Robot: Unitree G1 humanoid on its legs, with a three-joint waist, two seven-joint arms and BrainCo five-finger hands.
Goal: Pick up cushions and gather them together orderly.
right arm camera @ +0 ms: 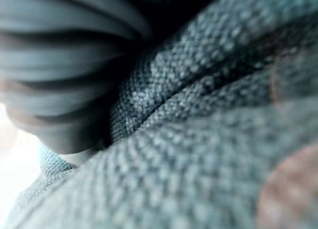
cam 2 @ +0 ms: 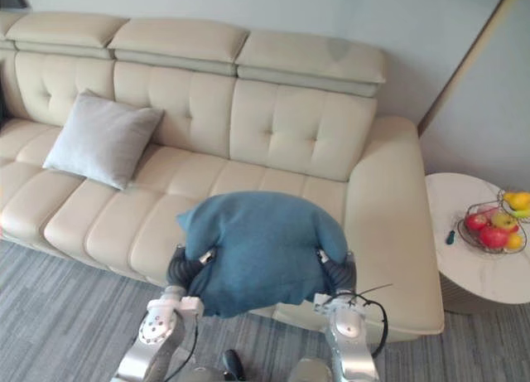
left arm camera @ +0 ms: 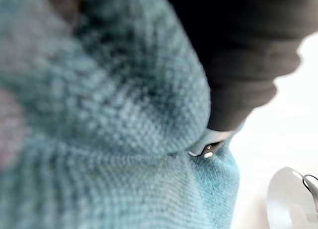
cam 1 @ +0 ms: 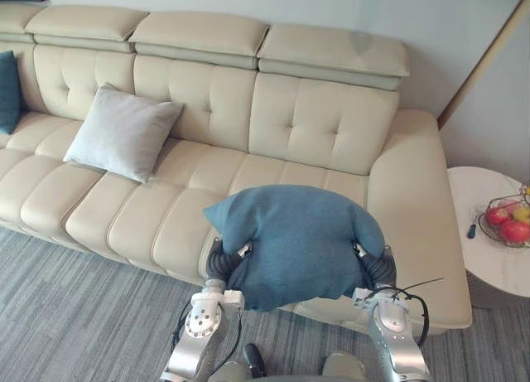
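**A:** Where is the blue cushion (cam 1: pixel 298 241)?

**B:** It is up in the air, in front of the sofa (cam 1: pixel 315 133), over the front edge of the seat nearest the sofa's right arm. The left hand (cam 1: pixel 220 266) is at one side of it and the right hand (cam 1: pixel 378 270) at the other.

**A:** Do the hands grip it?

**B:** Yes, both do. Of each hand I see the dark ribbed cover pressed against the cloth, and a metal fingertip pressed into it. In the wrist views the blue weave is very close and blurred, so they do not show how far either hand is open.

**A:** What else is hard to see?

**B:** The held cushion hides part of the seat behind it. A second blue cushion (cam 1: pixel 7 92) is cut off at the left edge of the left eye view. On the side table (cam 1: pixel 489 266) a small dark thing lies beside the fruit basket (cam 1: pixel 505 220), and I cannot say what it is.

**A:** And the room around?

**B:** A grey cushion (cam 1: pixel 122 133) leans on the backrest, well apart to the left. Between it and the sofa's right arm the seats show bare leather. The side table stands just beside that arm, and the grey carpet (cam 1: pixel 74 316) runs along the sofa's front edge.
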